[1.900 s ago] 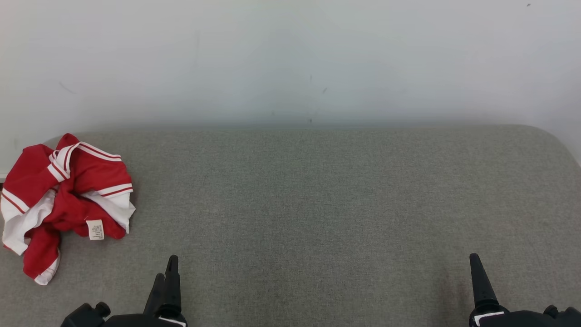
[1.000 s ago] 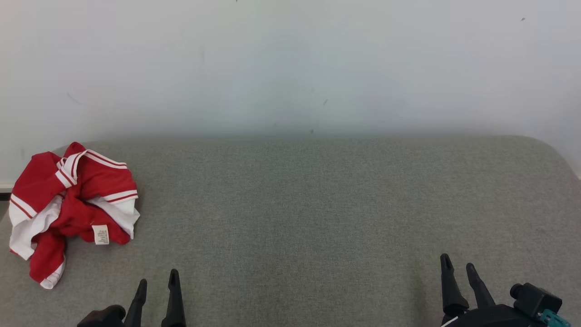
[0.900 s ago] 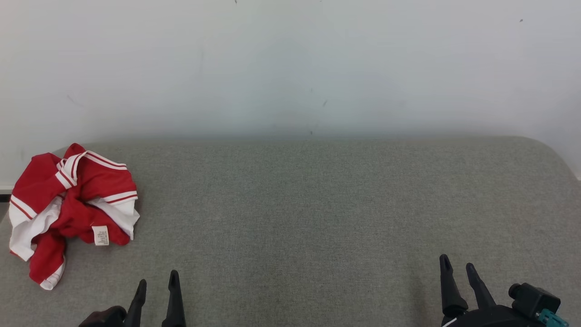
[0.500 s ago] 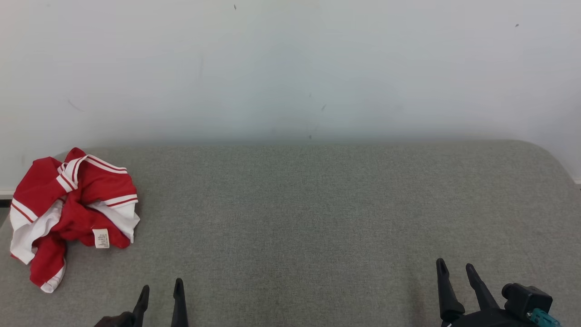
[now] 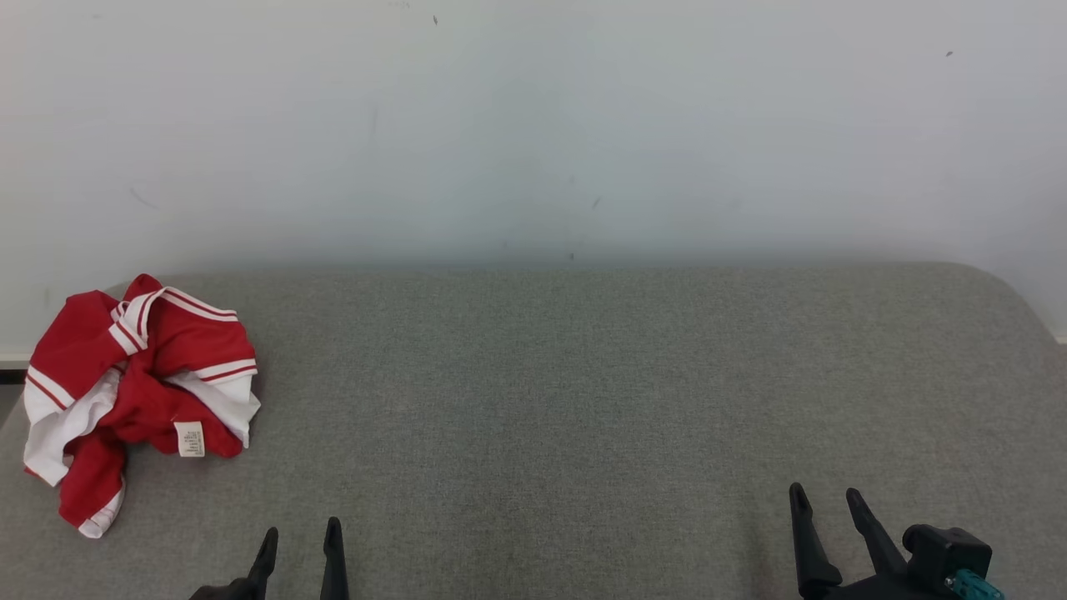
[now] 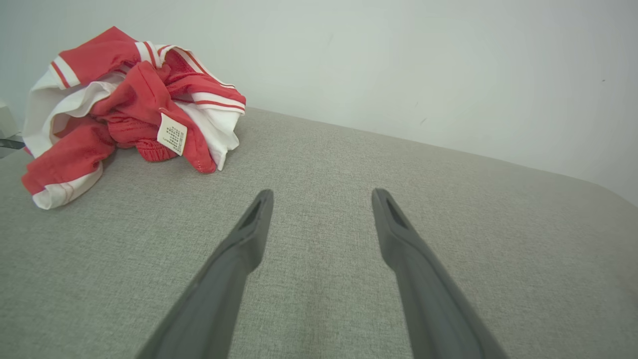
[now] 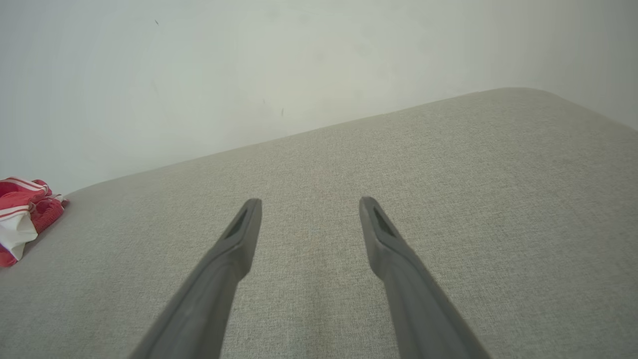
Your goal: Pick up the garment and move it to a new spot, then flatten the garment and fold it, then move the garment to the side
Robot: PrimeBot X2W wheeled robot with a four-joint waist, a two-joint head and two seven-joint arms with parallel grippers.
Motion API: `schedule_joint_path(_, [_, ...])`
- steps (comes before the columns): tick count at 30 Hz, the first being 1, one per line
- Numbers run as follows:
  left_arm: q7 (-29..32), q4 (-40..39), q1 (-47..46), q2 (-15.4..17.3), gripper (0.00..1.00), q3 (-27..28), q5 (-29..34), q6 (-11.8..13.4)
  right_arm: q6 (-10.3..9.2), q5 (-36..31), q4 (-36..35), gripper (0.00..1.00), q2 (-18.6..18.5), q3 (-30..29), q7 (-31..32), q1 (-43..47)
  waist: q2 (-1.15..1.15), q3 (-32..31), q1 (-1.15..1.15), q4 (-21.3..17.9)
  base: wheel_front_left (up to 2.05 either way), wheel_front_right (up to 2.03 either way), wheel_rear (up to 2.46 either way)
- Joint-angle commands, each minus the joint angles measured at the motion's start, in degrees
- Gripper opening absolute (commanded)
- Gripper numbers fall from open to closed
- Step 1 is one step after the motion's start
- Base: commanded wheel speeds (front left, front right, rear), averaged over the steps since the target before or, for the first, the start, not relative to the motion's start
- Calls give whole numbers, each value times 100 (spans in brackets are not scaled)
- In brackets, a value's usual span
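The garment [image 5: 137, 392] is a crumpled red and white piece with a small white label, lying at the far left of the grey fabric surface [image 5: 583, 400]. In the left wrist view the garment [image 6: 124, 109] sits ahead and to the left of my fingers. My left gripper [image 5: 301, 533] is open at the bottom edge, well short of the cloth. My right gripper [image 5: 825, 500] is open at the lower right, far from it. The right wrist view catches the garment [image 7: 22, 214] at its left edge. Nothing is between either pair of fingers.
A plain white wall [image 5: 533, 125] rises right behind the grey surface. The surface rounds off at its far right corner [image 5: 1017, 292] and at its left edge beside the garment.
The head camera has tilted, so the whole picture sits slightly lower. Both grippers have turned so that both fingers show, and have drawn back toward the bottom edge. The garment lies unmoved.
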Motion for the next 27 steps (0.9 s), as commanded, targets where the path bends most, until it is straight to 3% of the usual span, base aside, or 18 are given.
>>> schedule_joint_path(1, [-51, 2, -50, -17, 100, 8, 100, -17, -8, -144, 0, 100, -35, 27, -57, 21, 0, -7, 0, 1, 0, 0, 0])
schedule_joint_path(27, [-241, 152, 29, -32, 100, -43, 682, 83, -10, -784, 304, 100, -37, 153, -320, -62, 0, -96, 0, 32, 0, 0, 0])
